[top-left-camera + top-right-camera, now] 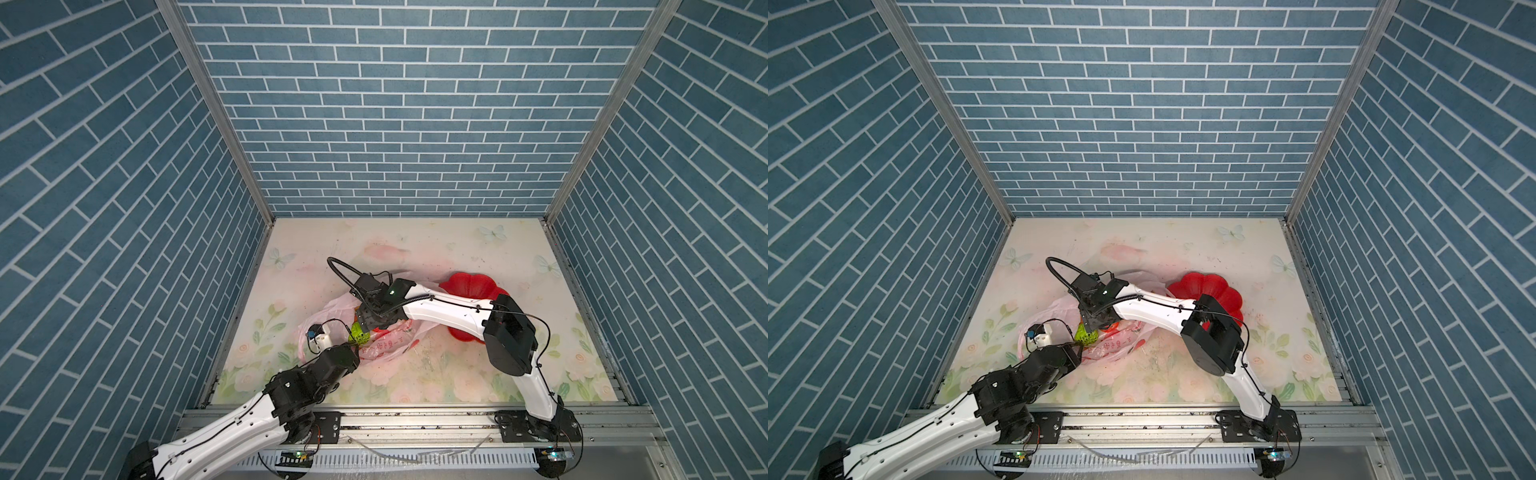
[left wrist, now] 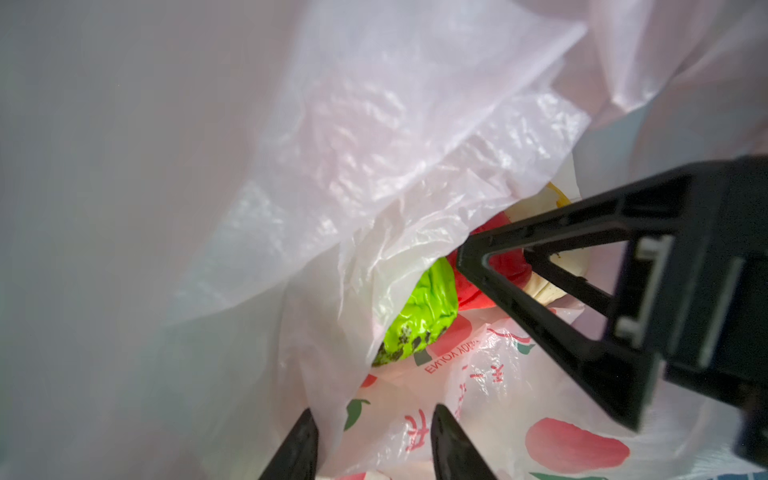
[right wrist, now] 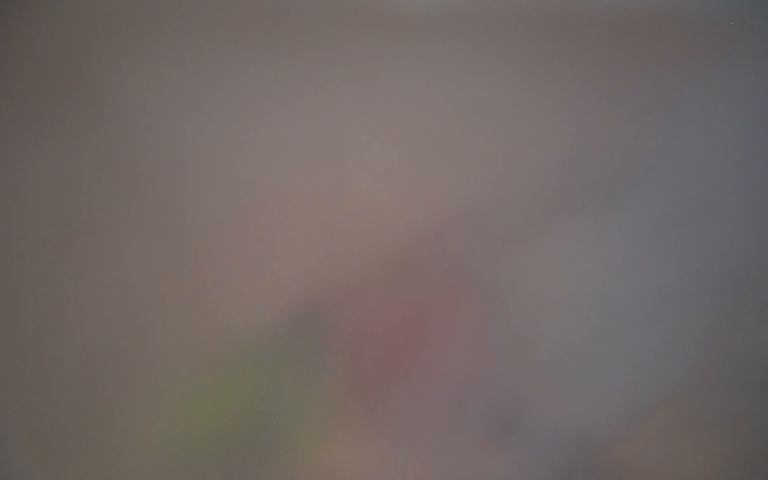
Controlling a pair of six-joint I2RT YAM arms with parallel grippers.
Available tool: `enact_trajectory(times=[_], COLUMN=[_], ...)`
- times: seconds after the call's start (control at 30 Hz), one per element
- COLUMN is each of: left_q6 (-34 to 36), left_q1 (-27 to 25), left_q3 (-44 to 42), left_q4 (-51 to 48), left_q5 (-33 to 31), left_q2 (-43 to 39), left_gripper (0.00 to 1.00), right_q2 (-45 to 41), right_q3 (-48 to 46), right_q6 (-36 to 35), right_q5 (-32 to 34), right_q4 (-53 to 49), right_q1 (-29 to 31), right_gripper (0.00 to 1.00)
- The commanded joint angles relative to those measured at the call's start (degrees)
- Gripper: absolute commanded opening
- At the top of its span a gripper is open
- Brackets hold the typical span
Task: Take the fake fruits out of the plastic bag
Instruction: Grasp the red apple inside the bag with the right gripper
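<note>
Left wrist: one green fruit [image 2: 419, 320], one red fruit [image 2: 471, 293] (both bagged).

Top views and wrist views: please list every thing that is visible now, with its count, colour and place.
plastic bag: 1, translucent pink with red print, table's left-middle
green fruit: 1, bright green, at the bag's mouth
red fruit: 1, red, inside the bag behind the green one
cream fruit: at least 1, cream, inside, partly hidden
dish: 1, red, flower-shaped, right of the bag
table: 1, pale floral cover
left gripper: 1, black, jaws apart at the bag's film
right gripper: 1, black, in the bag's mouth; grip unclear
</note>
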Motion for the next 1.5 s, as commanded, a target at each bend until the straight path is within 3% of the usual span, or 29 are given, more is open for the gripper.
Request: enact_trajectory(times=[0.0, 0.33, 0.67, 0.73, 0.97, 1.2, 1.27, 1.47], left_q6=[0.54, 1.80, 3.37, 3.75, 3.87, 3.56, 3.35, 2.92], left_q1=[-0.19, -0.18, -0.17, -0.18, -0.11, -0.18, -0.11, -0.17], left_q3=[-0.94, -0.71, 3.12, 3.96, 4.80, 4.76, 4.59, 4.29], left_q4=[0.84, 3.35, 0.03, -0.67, -2.28, -4.26, -4.48, -4.33], left_q5=[0.18, 0.35, -1.16, -1.66, -2.02, -2.65, -2.79, -3.02], left_q2=[-0.24, 0.55, -1.17, -1.39, -3.40, -6.46, -7.15, -8.09], left_gripper=[0.48, 0.54, 0.60, 0.61, 0.62, 0.62, 0.62, 0.64], right_q2=[1.38, 1.98, 1.92, 1.69, 2.00, 5.05, 5.38, 2.84], right_q3=[2.71, 0.79, 0.42, 0.18, 0.25, 0.42, 0.47, -0.77], right_q6=[-0.37, 0.08, -0.65, -0.81, -1.04, -0.82, -0.81, -1.12], right_q5=[0.20, -1.31, -2.41, -2.80, -4.58, -5.75, -5.84, -4.50], right_q4=[-1.66, 1.17, 1.93, 1.90, 1.85, 2.21, 2.10, 1.93], right_q1=[-0.86, -1.77, -2.33, -2.32, -2.31, -2.31, -2.31, -2.31], right_gripper=[0.83, 0.77, 0.46, 0.46, 0.65, 0.69, 0.67, 0.45])
